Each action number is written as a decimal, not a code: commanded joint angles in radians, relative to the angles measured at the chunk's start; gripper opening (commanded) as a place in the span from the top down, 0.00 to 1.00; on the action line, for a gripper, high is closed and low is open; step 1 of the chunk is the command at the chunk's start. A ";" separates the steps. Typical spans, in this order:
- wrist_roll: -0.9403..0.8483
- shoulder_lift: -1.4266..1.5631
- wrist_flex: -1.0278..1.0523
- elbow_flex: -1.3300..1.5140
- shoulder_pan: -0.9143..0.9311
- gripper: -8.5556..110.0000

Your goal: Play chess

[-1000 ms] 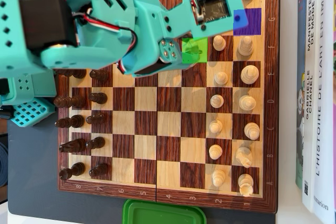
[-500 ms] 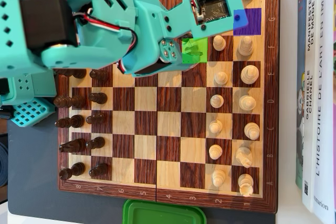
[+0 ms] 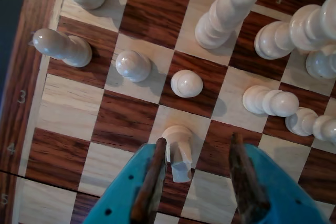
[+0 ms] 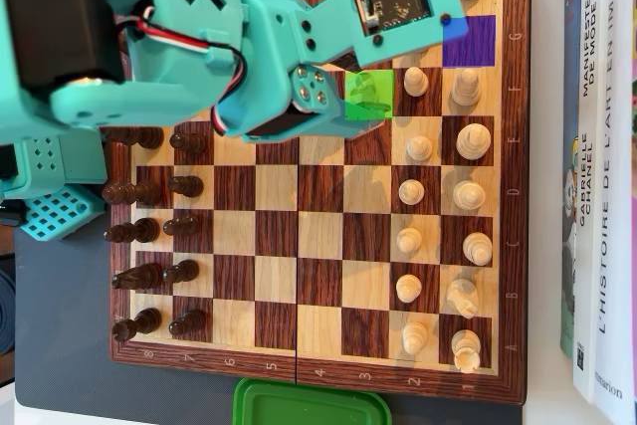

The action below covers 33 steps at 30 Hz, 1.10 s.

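In the wrist view my gripper (image 3: 198,141) is open low over the wooden chessboard (image 3: 123,121). A white knight (image 3: 178,153) stands between the jaws, close against the left finger (image 3: 155,171). The right finger (image 3: 242,177) is well apart from it. I cannot tell whether the left finger touches it. White pawns (image 3: 186,83) (image 3: 133,65) stand one row beyond, and a tall white bishop (image 3: 227,11) stands further back. In the overhead view the teal arm (image 4: 249,47) covers the board's upper part, with the gripper (image 4: 370,97) over a green-tinted square.
In the overhead view white pieces (image 4: 410,191) fill the two right columns and dark pieces (image 4: 134,191) the two left ones. A purple-tinted square (image 4: 468,42) lies at the upper right. Books (image 4: 597,166) lie along the right edge, and a green lid (image 4: 309,407) sits below the board.
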 commanded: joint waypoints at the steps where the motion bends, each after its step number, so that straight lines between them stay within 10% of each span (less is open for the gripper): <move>1: 0.006 0.049 0.000 -0.026 -0.005 0.78; 33: 0.008 0.788 -0.120 0.365 0.285 0.78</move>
